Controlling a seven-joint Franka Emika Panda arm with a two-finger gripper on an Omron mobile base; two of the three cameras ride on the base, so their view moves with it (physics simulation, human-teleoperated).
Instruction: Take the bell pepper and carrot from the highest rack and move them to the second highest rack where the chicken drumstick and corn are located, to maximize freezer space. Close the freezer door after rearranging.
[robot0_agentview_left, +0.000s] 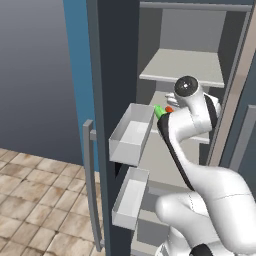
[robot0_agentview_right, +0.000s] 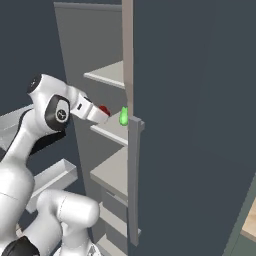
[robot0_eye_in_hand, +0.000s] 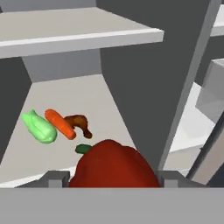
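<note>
Lying carrot (robot0_eye_in_hand: 59, 123), long axis diagonal

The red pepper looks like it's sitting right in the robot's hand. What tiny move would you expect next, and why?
Probably lowering the bell pepper to the rack and letting go. In the hand view it sits between the gripper tips, above the rack where the carrot, corn and chicken drumstick already lie together.

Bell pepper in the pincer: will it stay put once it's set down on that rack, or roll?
The bell pepper looks rounded and lobed, so it would probably rock, then settle on a lobe rather than roll far. Its skin looks smooth and glossy, so it may slide if nudged. The carrot, corn and drumstick lie close together farther back; a push could knock them.
</note>
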